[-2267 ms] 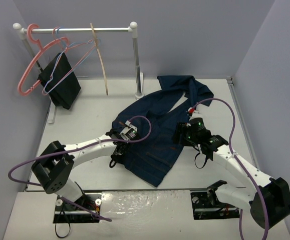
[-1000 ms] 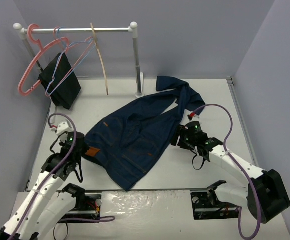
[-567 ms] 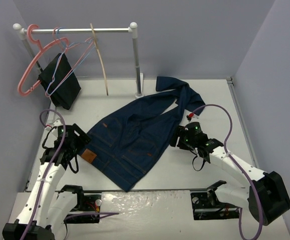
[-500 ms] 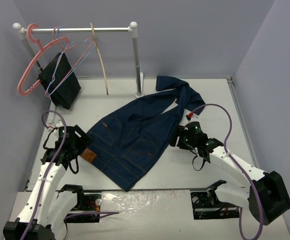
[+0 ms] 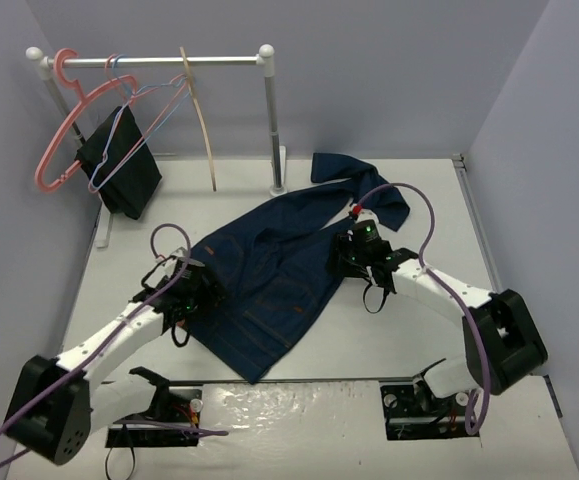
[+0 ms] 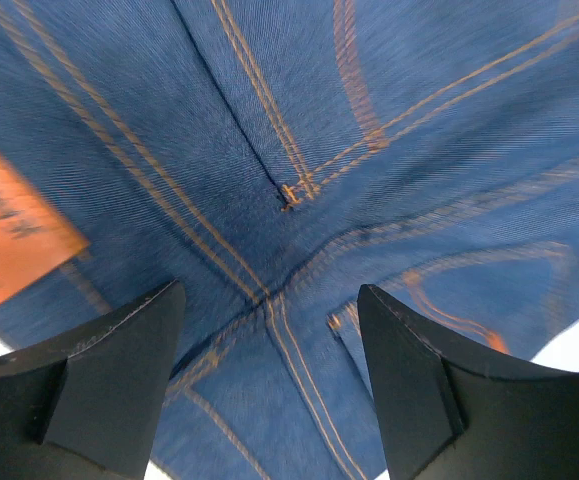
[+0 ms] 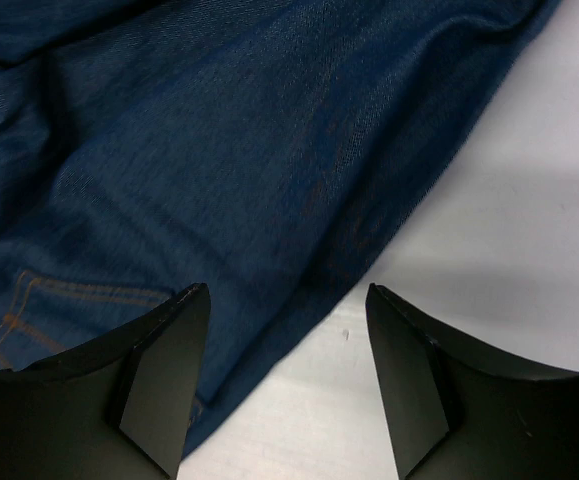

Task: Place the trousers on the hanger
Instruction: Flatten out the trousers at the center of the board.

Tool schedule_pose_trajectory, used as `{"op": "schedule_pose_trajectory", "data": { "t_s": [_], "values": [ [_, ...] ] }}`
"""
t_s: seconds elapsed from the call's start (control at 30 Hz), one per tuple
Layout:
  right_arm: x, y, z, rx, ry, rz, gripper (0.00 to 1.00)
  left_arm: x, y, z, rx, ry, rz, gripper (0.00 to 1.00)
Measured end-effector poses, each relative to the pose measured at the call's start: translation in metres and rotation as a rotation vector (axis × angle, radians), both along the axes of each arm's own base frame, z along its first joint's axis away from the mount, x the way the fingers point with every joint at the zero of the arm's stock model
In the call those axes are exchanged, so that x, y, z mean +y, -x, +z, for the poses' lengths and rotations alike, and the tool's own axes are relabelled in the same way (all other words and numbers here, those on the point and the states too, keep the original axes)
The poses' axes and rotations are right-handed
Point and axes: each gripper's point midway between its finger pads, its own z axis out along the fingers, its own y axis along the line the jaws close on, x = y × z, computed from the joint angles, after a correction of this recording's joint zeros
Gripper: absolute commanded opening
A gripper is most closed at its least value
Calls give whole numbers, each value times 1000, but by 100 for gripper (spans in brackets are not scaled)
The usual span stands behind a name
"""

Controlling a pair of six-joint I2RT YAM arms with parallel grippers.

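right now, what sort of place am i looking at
Most likely a robot test cell in a lab, not a home: a small clothes rail and the trousers sit on a white table boxed in by plain grey walls.

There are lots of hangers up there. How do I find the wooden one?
Look at the silver clothes rail at the back left of the white table. The light tan wooden hanger hangs nearest the rail's right post, seen edge-on as a thin curve. Its neighbours are a pink plastic hanger and thin wire hangers.
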Motion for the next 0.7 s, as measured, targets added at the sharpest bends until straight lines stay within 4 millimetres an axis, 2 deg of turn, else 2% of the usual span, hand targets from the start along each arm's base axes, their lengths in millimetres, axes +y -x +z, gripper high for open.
{"op": "schedule_pose_trajectory", "data": {
  "t_s": [0.07, 0.17, 0.27, 0.37, 0.4, 0.43, 0.53, 0.63, 0.7],
  "values": [
    [2, -7, -12, 16, 31, 2, 58, -4, 1, -16, 49, -17, 4, 67],
    [1, -7, -35, 60, 80, 2, 54, -2, -7, -22, 56, -36, 35, 67],
    [1, -5, -53, 86, 121, 1, 42, 0, -17, -23, 61, -51, 62, 67],
    [9, -5, -56, 61, 138, 13, 27, 7, -30, -24, 74, -59, 100, 67],
    [12, -2, -57, 53, 148, 19, 19, 11, -35, -24, 79, -61, 116, 67],
    [17, 2, -58, 46, 152, 31, 12, 17, -40, -24, 83, -62, 134, 67],
    [40, 20, -59, 28, 132, 82, 6, 43, -56, -24, 95, -61, 210, 67],
    [65, 46, -59, 37, 106, 148, 5, 80, -64, -24, 118, -79, 300, 67],
    [87, 71, -59, 54, 101, 227, 5, 105, -66, -25, 141, -99, 356, 67]
  ]
}}
